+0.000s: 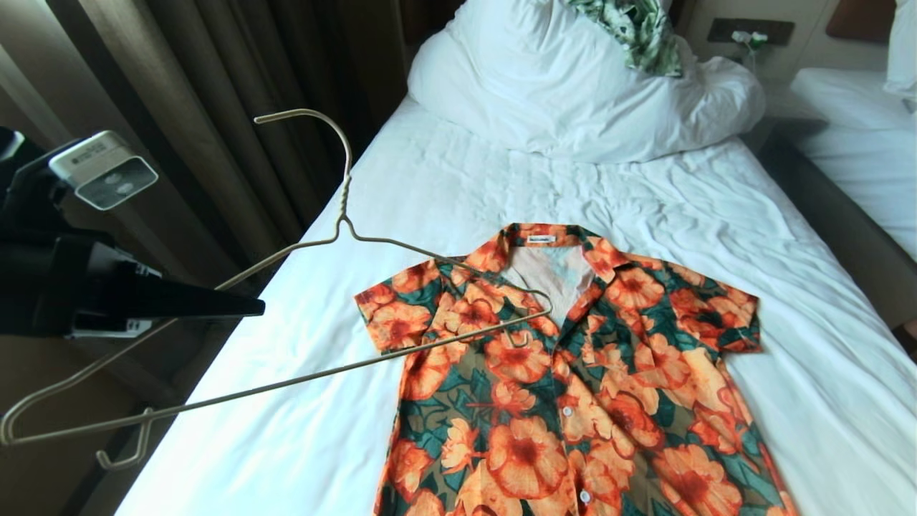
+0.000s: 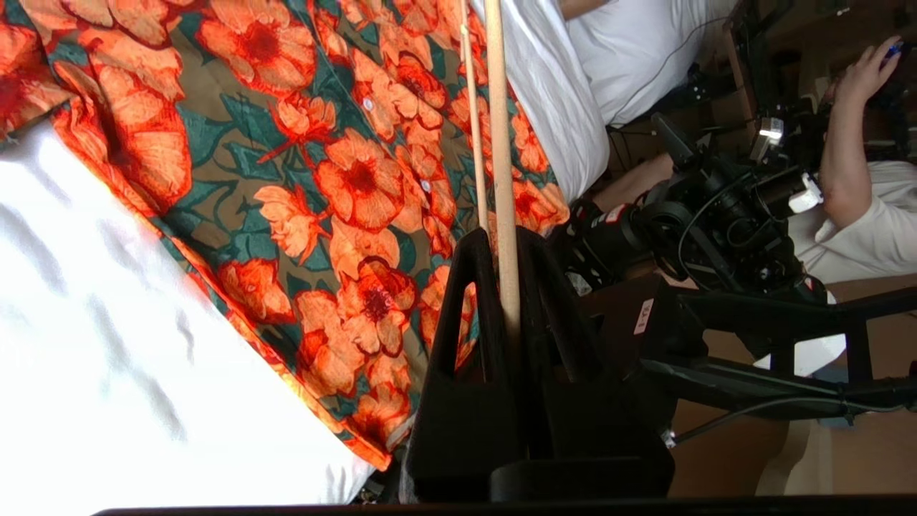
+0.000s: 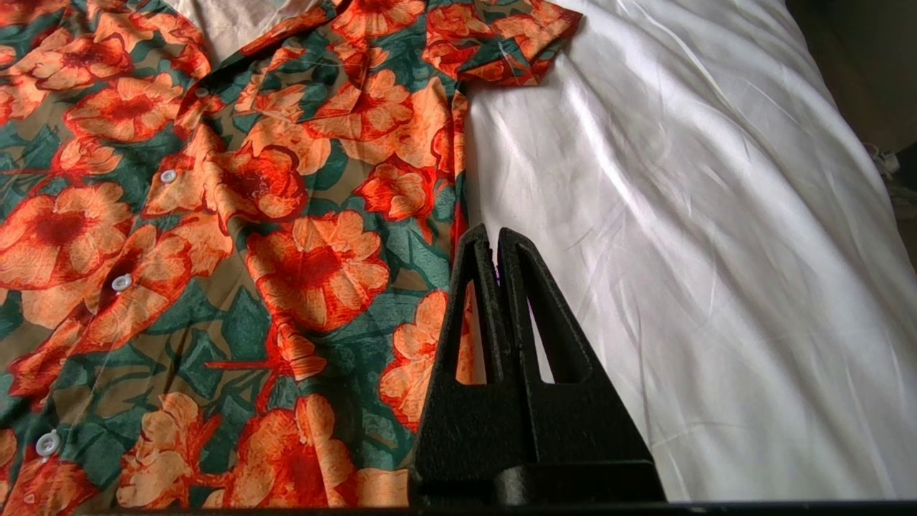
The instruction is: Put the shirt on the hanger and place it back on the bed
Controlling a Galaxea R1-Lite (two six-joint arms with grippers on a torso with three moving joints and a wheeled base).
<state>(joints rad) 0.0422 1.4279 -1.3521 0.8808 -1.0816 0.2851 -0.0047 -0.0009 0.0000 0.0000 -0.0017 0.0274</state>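
Observation:
The flowered shirt (image 1: 573,373) lies flat and face up on the bed (image 1: 466,193), collar toward the pillow, buttons closed. My left gripper (image 1: 258,308) hovers off the bed's left side, shut on one sloping arm of the cream wire hanger (image 1: 345,197). The hanger is held in the air, hook pointing toward the headboard, its far corner over the shirt's open neck just below the collar. In the left wrist view the hanger wire (image 2: 501,143) runs out from between the closed fingers of the left gripper (image 2: 501,240) over the shirt (image 2: 322,179). My right gripper (image 3: 496,240) is shut and empty above the shirt's (image 3: 286,251) right side seam.
A bulky white pillow (image 1: 559,93) lies at the headboard with a green-and-white leaf-print cloth (image 1: 637,32) on it. Dark curtains (image 1: 215,107) hang left of the bed. A second white bed (image 1: 860,129) stands right across a narrow gap. A camera rig (image 2: 716,215) and a person's arm (image 2: 845,165) are beyond the bed's foot.

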